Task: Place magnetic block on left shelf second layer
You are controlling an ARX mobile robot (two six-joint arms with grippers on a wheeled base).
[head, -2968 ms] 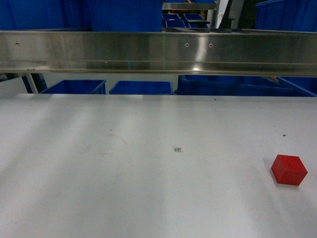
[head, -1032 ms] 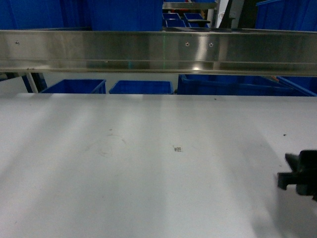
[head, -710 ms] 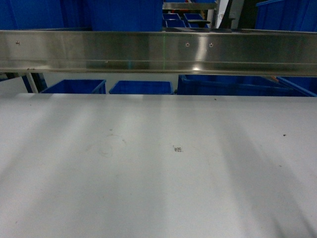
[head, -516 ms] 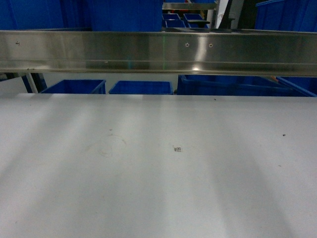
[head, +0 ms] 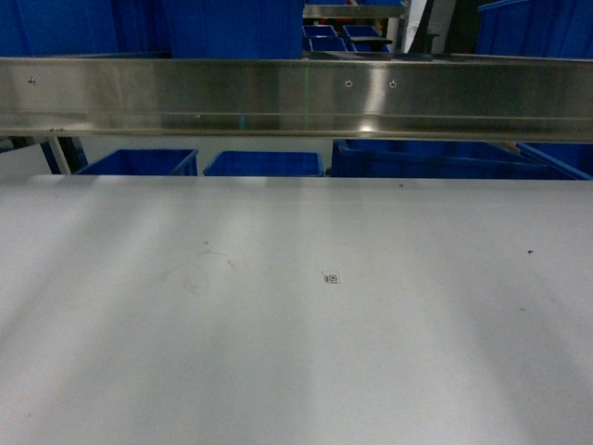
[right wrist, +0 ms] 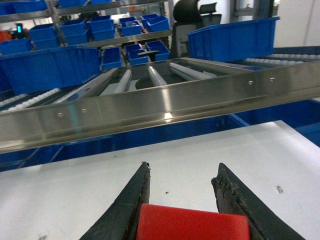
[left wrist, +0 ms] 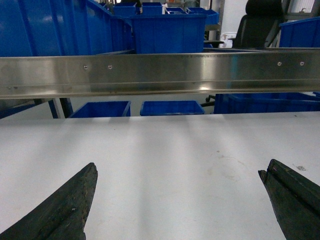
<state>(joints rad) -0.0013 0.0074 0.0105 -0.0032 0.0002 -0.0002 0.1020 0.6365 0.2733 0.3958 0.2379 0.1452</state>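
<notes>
Right wrist view gives me the news that matters: the magnetic block [right wrist: 192, 224] sits between the jaws of my right gripper [right wrist: 182, 200], its red top face filling the gap at six o'clock of the picture, both dark fingers [right wrist: 131, 205] pressed against its sides, so I read the jaws as closed narrow on it and the block as lifted clear of the white bench [right wrist: 200, 160], though I cannot see its underside. Ahead, toward twelve o'clock, runs the steel beam [right wrist: 150, 112], and beyond it white roller rails [right wrist: 155, 77] and a large blue tote [right wrist: 50, 67] at ten o'clock; whether that is the left shelf's second layer I cannot tell from here. Left wrist view shows my left gripper [left wrist: 182, 200] with its jaws spread wide, one dark finger at seven o'clock and the other at five o'clock, nothing between them but bare bench [left wrist: 175, 150]. Head view shows neither arm and no block, only the bench top [head: 278, 352], a tiny printed marker [head: 331, 278] near the centre, the beam [head: 296, 97] across the top and blue bins [head: 264, 164] behind. By my judgement the pickup is done; what is left is the whole carry to the left shelf, finding the second tier, setting the block down and opening the jaws.
</notes>
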